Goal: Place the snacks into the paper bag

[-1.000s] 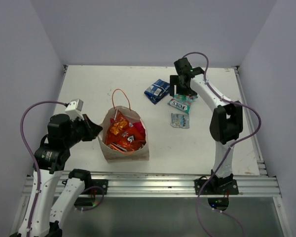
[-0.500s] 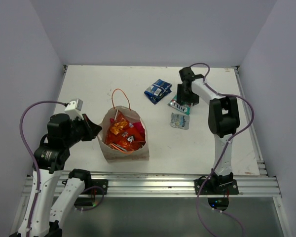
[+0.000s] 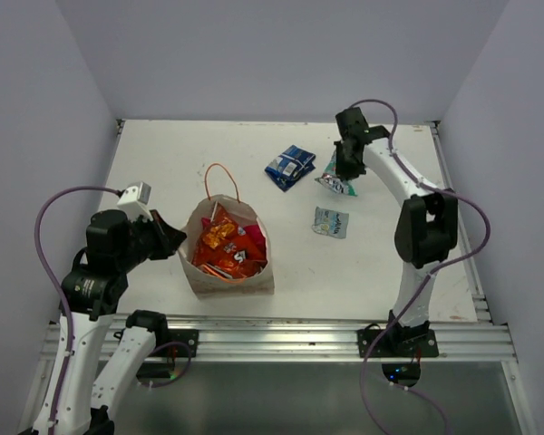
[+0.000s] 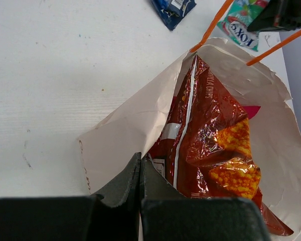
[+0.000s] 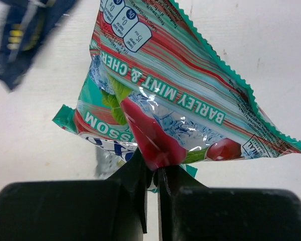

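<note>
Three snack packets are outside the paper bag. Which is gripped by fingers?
The green-white packet, pinched by the right fingers; the blue packet and silvery-grey packet lie free.

- paper bag (image 3: 245, 281): cream-tan, mouth opened upward, orange cord handle (image 3: 222, 181) laid out toward 12 o'clock; orange-red packets (image 3: 219, 246) seen inside.
- blue packet (image 3: 289, 166): laid flat, 1 o'clock of the bag.
- green-white packet (image 3: 335, 183): 2 o'clock of the bag, pinched by the right gripper (image 5: 150, 168).
- silvery-grey packet (image 3: 331, 222): flat, 6 o'clock of the green-white one.
</note>
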`<state>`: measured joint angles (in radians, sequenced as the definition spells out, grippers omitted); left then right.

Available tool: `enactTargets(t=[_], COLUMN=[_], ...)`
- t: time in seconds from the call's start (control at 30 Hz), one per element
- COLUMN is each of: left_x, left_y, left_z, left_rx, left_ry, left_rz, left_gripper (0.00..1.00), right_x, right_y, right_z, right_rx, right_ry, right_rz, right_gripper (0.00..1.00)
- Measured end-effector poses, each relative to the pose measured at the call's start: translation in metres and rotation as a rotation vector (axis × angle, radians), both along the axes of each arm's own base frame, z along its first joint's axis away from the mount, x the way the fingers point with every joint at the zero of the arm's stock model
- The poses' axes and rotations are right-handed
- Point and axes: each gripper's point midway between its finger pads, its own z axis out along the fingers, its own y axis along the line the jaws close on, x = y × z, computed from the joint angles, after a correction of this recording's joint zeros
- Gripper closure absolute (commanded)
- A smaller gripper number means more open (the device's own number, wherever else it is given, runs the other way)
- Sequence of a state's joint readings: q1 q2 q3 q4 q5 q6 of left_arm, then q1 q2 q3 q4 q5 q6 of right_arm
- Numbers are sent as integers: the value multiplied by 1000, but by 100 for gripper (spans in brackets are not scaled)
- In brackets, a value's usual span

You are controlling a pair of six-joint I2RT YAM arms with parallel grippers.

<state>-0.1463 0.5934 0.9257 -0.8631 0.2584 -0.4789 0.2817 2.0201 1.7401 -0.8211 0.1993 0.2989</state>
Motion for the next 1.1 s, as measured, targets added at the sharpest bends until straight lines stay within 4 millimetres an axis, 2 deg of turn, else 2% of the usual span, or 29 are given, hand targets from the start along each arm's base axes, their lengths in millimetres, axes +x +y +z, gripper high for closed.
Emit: enactTargets(t=[0.07,0.13,0.2,0.27,0.3,0.33,0.4,0.47,0.53,0.6,0.7,0.77,0.87,1.1], left_x=[0,-1,-1,-1,-1,-1,-1,-1,-1,-1,-2,-2,-3,-6], left_y=[0,0,0,0,-1,-1,-2,-2,-3,-3,-4,-4,-4,-4], left_z=[0,1,0,-1,-1,-1,-1,0,0,0,0,0,-2,0], left_rx=[-1,-2,-2,-4,-6,-9,-11,-13,-16,-17,-18,-19,-21,-23], left_ry=[-2,-3,-3,0,1,1,0,0,-1,-1,-1,-2,-5,-17], left_rz=[1,0,-1,-1,0,0,-3,-6,-11,-13,-15,-16,-18,-18], left_gripper=[100,100,100,100,100,100,100,100,100,100,100,100,100,100], right_x=[-7,-11,-24,-53,-74,-98,-143,-180,-207,-229,-252,-265,-277,-294], right_y=[8,29,67,110,131,147,171,189,205,224,251,262,269,273], right_z=[41,103,178,249,279,304,335,340,329,306,256,226,201,189], right_rx=[22,55,124,235,299,359,448,492,500,481,419,378,333,294], right_ry=[-55,-176,-327,-471,-521,-556,-581,-546,-478,-385,-222,-121,-34,23], right_rz=[38,103,212,341,418,492,622,731,813,884,962,1000,1026,1073], right_gripper=[100,100,100,100,100,100,100,100,100,100,100,100,100,100])
